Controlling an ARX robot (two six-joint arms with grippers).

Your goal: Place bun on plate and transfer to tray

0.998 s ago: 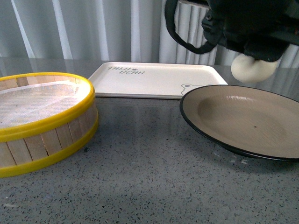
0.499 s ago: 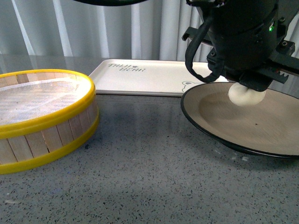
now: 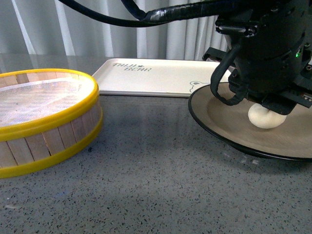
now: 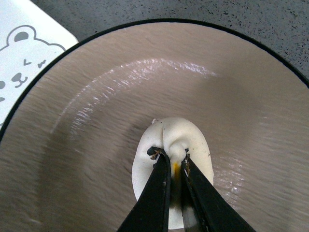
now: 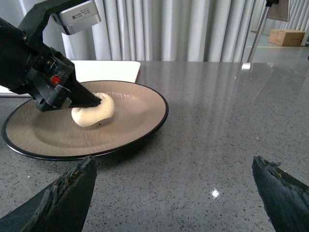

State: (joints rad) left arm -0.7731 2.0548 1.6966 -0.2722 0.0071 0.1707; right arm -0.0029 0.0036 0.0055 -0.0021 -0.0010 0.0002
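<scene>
Tabletop (image 3: 156, 185), plate (image 4: 87, 145), bun (image 4: 198, 145) between left jaws

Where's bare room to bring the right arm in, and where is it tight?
Bare counter between the steamer basket and the plate, in front of the tray, whose top is bare too. Also counter ahead of the right gripper. Crowded: the plate's middle, where the left gripper pinches the bun.
</scene>
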